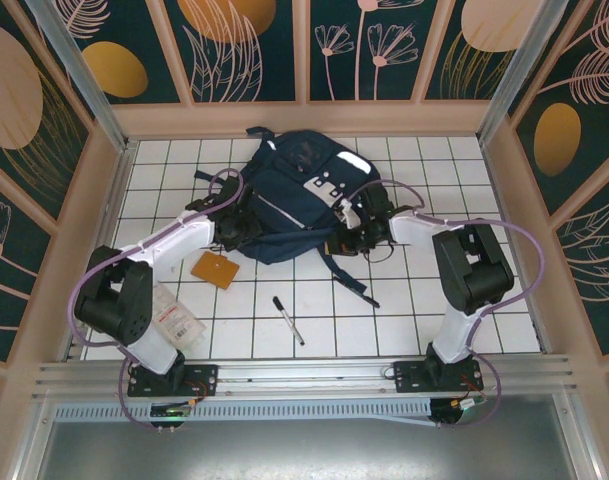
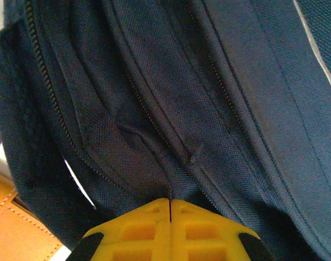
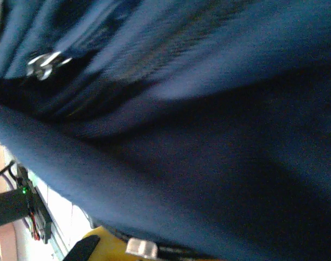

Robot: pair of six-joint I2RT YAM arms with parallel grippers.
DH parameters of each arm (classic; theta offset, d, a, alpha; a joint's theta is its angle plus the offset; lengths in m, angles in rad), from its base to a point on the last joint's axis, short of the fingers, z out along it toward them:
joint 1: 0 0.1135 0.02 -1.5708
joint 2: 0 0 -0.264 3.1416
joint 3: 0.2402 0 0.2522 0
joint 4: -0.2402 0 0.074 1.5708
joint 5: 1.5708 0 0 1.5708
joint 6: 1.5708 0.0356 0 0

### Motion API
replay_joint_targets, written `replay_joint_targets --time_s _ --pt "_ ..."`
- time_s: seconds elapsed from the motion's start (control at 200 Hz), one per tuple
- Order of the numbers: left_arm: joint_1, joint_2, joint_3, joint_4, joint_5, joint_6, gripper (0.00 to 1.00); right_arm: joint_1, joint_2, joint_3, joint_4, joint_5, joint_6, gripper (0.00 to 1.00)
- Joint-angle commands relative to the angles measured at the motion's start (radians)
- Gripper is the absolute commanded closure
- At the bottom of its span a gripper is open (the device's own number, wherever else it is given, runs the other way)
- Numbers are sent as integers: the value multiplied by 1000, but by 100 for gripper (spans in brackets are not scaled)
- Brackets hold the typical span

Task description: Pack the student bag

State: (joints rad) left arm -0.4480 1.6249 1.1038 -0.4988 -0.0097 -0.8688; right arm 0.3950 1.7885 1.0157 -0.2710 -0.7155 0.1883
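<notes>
The student bag [image 1: 294,195] lies mid-table on the white tiles [image 1: 404,310], 1 arm at each side. The left gripper [image 2: 170,209] — jaws pressed together — pinches a thin fold of its navy fabric; the right gripper [image 1: 362,228] sits closed against its right edge (any hold there is blurred).

Left arm [image 1: 174,240] and right arm [image 1: 454,335]: white links, black joint housings, lilac cables [image 1: 80,305] looped alongside each. Black base plates [image 1: 174,380] at 7 and 5 o'clock of the top view. Left gripper [image 2: 170,212]: yellow jaws, moulded rectangular recesses, black outer corners.
</notes>
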Motion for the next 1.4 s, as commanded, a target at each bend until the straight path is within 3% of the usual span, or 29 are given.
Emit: replay_joint_targets --time_s 0.0,0.08,0.17,0.33,0.38,0.465,0.556,0.646,0.776,0.966,1.141,1.281,1.396 --pt "42 -20 -23 -56 -151 68 100 -79 -24 -6 -81 59 21 100" --pt "42 -20 -21 -63 -157 88 100 -105 -4 3 -84 115 65 100" --pt "41 -24 -18 -73 -171 110 100 -123 2 4 -71 193 112 93" --pt "42 -30 -13 -65 -130 154 100 -127 -15 25 -98 421 154 86" --pt "42 -28 -14 -50 -93 163 100 -127 -22 26 -86 398 143 84" --pt "39 -40 -9 -3 22 178 100 -127 -37 22 -68 254 116 78" --pt "20 -69 20 23 84 178 70 -128 -81 16 -83 208 85 70" --pt "-28 -73 109 -28 67 208 61 -136 -148 21 -145 367 44 65" --pt "-138 -21 239 -34 162 382 54 -146 -195 35 -186 503 -24 59" --pt "-295 82 370 6 217 735 46 -197 -176 25 -151 399 -60 55" --pt "-339 166 358 78 246 950 42 -264 -184 -26 -110 315 -47 55" --pt "-371 169 282 138 173 1144 38 -292 -201 -63 -98 304 -36 54" --pt "-374 189 260 159 72 1200 35 -321 -233 -93 -80 298 -21 54"
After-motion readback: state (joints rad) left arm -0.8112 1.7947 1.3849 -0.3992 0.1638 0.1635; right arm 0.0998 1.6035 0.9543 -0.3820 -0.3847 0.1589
